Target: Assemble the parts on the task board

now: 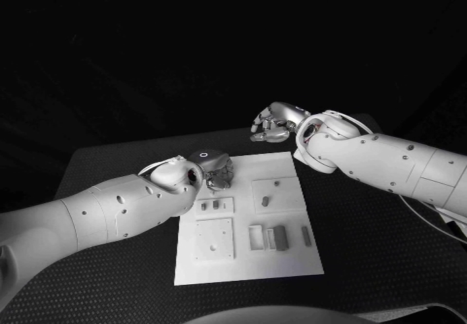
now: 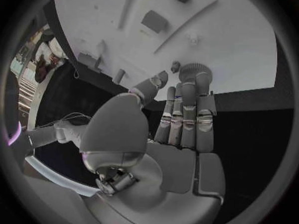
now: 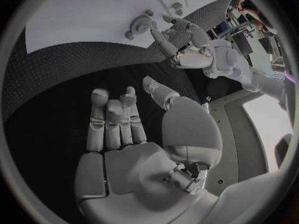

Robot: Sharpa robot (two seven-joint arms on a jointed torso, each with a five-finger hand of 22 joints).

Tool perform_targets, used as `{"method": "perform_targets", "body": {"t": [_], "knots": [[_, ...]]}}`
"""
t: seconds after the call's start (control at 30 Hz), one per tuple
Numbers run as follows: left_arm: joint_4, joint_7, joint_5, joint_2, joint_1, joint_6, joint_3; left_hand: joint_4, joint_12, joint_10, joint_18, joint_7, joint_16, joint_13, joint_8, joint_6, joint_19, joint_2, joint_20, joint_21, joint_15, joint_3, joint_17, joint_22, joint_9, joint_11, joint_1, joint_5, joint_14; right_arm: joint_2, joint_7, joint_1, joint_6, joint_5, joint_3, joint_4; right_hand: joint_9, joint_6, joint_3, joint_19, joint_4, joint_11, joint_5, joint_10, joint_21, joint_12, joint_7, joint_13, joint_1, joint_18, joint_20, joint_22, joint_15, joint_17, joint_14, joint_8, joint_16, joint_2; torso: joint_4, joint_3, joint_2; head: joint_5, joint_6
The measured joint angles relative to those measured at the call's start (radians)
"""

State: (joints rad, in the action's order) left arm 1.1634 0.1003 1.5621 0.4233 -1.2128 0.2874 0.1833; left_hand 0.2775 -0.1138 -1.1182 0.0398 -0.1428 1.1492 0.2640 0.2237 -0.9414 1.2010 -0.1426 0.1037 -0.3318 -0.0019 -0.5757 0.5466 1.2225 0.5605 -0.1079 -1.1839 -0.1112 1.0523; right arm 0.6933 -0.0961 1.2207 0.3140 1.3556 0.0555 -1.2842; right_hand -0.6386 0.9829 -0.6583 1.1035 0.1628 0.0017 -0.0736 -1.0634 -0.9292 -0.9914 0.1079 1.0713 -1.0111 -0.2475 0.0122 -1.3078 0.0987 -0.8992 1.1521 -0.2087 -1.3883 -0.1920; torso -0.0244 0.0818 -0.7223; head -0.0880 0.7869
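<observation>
At the task board point(image 1: 248, 270) far edge, left hand point(image 1: 214, 169) fingers point(image 2: 187, 119) hold nothing; right hand point(image 3: 124, 134) empty, fingers apart.

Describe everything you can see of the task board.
The task board is a flat white rectangular plate, looking like matte plastic, lying on the black table between the arms. Raised square panels with small slots and holes sit on it, and a few grey upright parts stand near its middle. The left robot hand hovers at its far left corner, fingers pointing down over the edge; whether it touches cannot be told. The right robot hand hangs beyond the far edge, apart from it.
</observation>
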Motion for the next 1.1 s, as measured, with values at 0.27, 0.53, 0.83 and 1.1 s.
{"method": "perform_targets", "body": {"t": [0.27,0.53,0.83,1.1], "knots": [[-0.016,0.011,0.017,-0.01,0.007,-0.033,0.0,-0.004,0.018,0.0,0.0,0.0,0.036,-0.009,-0.007,0.007,0.011,-0.008,0.0,-0.02,0.0,0.009,0.018,0.035,-0.014,0.0,0.008,0.004,0.0,-0.002,0.0,0.0,0.0,0.0,0.0,-0.001,0.0,0.001,0.0,0.0,0.0,0.0,0.0,0.0,0.0,0.0,0.003,0.0,0.0,0.0,0.0,0.0,0.0,0.0,0.0,0.0,0.0,0.0,-0.0018,-0.0011,0.0,-0.002,0.002],[-0.043,0.012,0.029,-0.026,0.022,-0.039,0.001,-0.004,0.035,0.002,0.001,0.004,0.051,-0.015,-0.015,0.029,0.011,-0.011,0.0,-0.029,0.0,0.009,0.021,0.05,-0.023,-0.002,0.004,0.004,0.0,-0.004,0.0,0.0,0.0,0.0,0.0,-0.001,0.0,0.001,0.0,0.0,0.0,0.0,0.0,0.0,0.0,0.0,0.003,0.0,0.0,0.0,0.0,0.0,0.0,0.0,0.0,0.0,0.0,0.0,-0.0019,-0.0016,0.0,-0.004,0.002],[-0.048,0.009,0.033,-0.034,0.025,-0.033,-0.001,-0.004,0.035,0.004,0.005,0.004,0.059,-0.018,-0.015,0.029,0.018,-0.015,0.0,-0.036,-0.004,0.009,0.023,0.059,-0.027,-0.001,0.0,0.004,0.004,-0.005,0.0,0.0,0.0,0.0,0.0,-0.003,0.0,0.001,0.0,0.0,0.0,0.0,0.0,0.0,0.0,-0.004,0.003,0.0,0.0,0.0,0.0,0.0,0.0,0.0,0.0,0.0,0.0,0.0,-0.0019,-0.0014,0.0,-0.006,0.004],[-0.047,0.006,0.034,-0.031,0.026,-0.037,0.0,-0.004,0.035,-0.009,0.005,0.006,0.096,-0.015,-0.009,0.019,0.038,-0.008,0.009,-0.059,-0.013,0.009,0.033,0.084,-0.028,0.011,-0.007,0.004,0.024,-0.003,0.0,0.0,0.0,0.0,0.0,-0.005,0.0,0.001,0.0,0.0,0.0,0.0,0.0,0.0,0.0,-0.004,0.003,0.0,0.0,0.0,0.0,0.0,0.0,0.0,0.0,0.0,0.0,0.0,-0.0023,-0.0014,0.001,-0.008,0.006]]}}
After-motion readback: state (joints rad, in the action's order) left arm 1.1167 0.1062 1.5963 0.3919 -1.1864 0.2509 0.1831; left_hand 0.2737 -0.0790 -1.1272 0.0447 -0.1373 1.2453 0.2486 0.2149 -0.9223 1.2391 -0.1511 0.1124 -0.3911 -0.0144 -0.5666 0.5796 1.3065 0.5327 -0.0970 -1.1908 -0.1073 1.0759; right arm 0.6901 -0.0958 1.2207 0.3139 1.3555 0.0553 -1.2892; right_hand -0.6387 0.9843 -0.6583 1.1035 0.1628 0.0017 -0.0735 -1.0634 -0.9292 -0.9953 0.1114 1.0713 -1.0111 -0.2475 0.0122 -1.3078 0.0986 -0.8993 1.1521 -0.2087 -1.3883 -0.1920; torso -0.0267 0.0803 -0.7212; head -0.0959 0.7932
